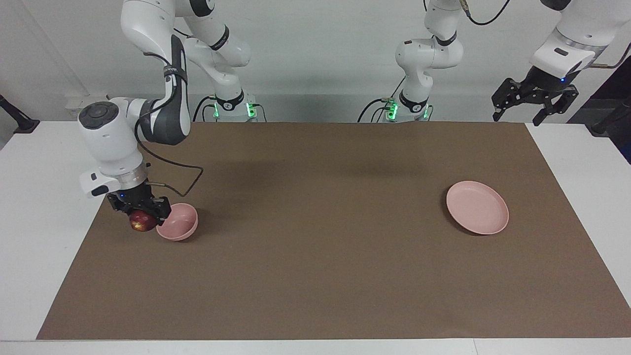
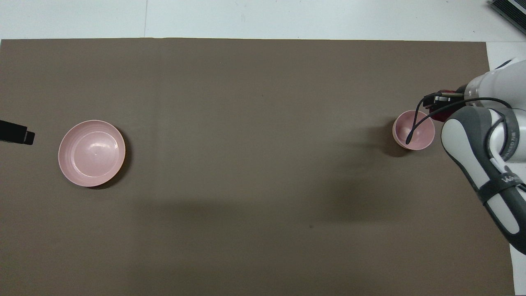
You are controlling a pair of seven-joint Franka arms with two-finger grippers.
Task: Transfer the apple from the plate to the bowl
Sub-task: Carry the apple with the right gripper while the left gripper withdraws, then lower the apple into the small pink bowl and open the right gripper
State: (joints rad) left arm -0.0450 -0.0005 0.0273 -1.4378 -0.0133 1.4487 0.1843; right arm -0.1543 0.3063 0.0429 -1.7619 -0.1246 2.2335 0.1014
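Brown matting covers your white tabletop [image 1: 29,207]. You have one plate [image 1: 477,207] lying bare toward the left arm's end, one bowl [image 1: 178,223] at the right arm's end, one apple [image 1: 140,222]. Right gripper [image 1: 139,213] fingers clamp the apple just beside the bowl's rim; overhead, the arm mostly hides it. Left gripper [image 1: 535,101] waits raised, fingers spread, holding nothing.

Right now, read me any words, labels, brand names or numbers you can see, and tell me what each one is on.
"W": the one letter that reads, the start of white lettering on the dark band of the right arm in the overhead view; the rest is cut off and blurred.
No readable text on the apple, the bowl, the plate or the brown mat.
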